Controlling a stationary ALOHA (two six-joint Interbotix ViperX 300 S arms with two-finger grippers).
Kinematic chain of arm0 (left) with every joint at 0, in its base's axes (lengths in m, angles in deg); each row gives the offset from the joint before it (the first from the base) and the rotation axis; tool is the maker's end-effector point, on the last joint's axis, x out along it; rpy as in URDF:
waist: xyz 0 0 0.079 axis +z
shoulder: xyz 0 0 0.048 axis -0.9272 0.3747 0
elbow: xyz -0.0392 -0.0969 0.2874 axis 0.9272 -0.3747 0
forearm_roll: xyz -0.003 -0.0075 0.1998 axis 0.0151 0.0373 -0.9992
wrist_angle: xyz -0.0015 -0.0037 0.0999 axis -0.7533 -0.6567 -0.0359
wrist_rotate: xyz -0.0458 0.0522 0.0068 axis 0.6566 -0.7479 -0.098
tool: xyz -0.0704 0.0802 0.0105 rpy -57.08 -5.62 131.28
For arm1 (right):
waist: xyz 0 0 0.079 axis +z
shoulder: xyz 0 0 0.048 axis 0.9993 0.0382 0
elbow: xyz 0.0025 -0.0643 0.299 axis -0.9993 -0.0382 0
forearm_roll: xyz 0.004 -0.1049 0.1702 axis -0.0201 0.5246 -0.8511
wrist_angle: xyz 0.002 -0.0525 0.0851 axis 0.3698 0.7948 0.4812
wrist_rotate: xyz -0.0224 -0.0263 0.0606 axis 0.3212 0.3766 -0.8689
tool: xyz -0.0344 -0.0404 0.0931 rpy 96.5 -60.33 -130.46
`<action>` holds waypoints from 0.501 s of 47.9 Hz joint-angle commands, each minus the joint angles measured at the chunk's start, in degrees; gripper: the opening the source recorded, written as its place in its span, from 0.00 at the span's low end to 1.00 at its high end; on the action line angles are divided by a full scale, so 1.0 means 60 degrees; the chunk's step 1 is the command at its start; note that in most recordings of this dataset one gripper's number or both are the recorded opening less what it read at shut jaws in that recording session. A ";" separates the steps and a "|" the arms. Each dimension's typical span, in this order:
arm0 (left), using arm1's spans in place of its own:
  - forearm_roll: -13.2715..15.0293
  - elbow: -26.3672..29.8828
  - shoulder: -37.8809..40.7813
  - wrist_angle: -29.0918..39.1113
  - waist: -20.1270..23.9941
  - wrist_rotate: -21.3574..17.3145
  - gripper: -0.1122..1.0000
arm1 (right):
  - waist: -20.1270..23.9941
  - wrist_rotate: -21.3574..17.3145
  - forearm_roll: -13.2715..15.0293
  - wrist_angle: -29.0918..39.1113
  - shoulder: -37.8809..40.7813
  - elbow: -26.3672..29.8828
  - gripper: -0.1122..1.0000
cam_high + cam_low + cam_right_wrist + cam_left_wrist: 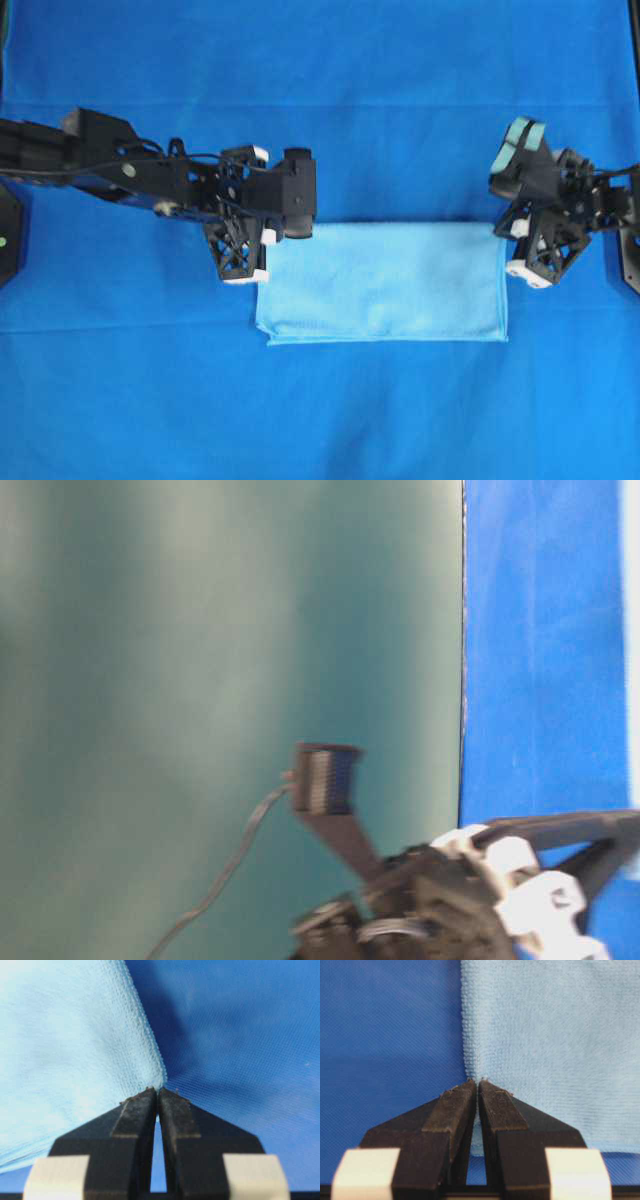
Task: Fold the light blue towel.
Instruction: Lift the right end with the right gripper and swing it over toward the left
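The light blue towel (385, 283) lies as a flat rectangle on the table cover, wider than it is deep. My left gripper (264, 252) sits at the towel's left edge near the far corner. In the left wrist view this gripper (478, 1081) is shut, with the hem of the towel (550, 1050) pinched between its fingers. My right gripper (506, 250) is at the right edge, also near the far corner. In the right wrist view it (158, 1089) is shut on the stitched edge of the towel (65, 1060), which rises a little off the cover there.
A royal-blue cloth (320, 80) covers the whole table. The table-level view shows a teal wall (200, 680), a strip of the blue cover (540, 630) and part of a black and white arm (450, 900) with a cable, all blurred.
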 commanded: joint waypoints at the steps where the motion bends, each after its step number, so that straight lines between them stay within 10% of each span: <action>1: -0.0015 0.0308 -0.0835 0.0293 0.0015 -0.0015 0.14 | 0.0029 -0.0015 -0.0029 0.0674 -0.0703 0.0381 0.13; 24: -0.0088 0.1553 -0.2725 0.1919 0.0015 -0.0146 0.14 | 0.0088 0.0029 0.0337 0.2915 -0.3267 0.1772 0.13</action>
